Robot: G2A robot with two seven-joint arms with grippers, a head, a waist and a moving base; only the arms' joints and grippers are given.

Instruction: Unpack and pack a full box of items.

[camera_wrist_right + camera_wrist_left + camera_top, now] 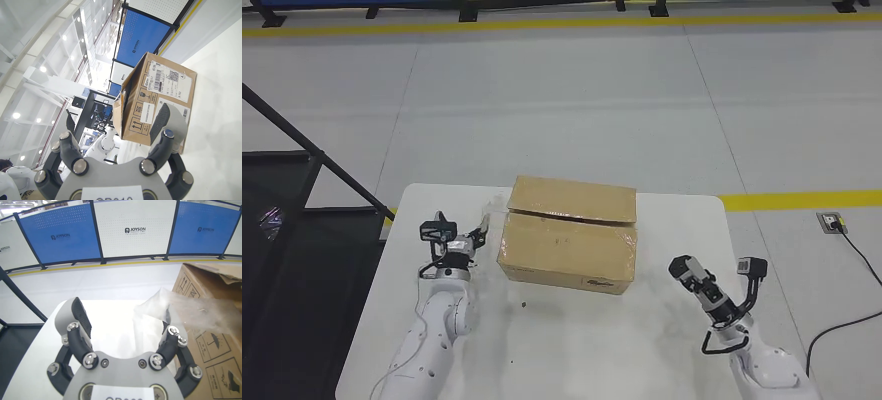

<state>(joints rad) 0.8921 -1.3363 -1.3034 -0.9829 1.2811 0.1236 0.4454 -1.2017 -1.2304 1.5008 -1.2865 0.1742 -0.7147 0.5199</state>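
Box sits mid-surface, flaps down, top seam looks split. Left gripper is just beside its end, jaws wide open, clamping nothing. A strip of clear film clings to the box-side jaw and runs to the box: probably peeled sealing tape, stuck rather than held. Right gripper is near the labelled end, jaws wide open, empty. Blue and white fence panels behind, yellow floor line.

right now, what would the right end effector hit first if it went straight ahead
Most likely the cardboard box, at its labelled end; depth is unclear, so it could just miss.
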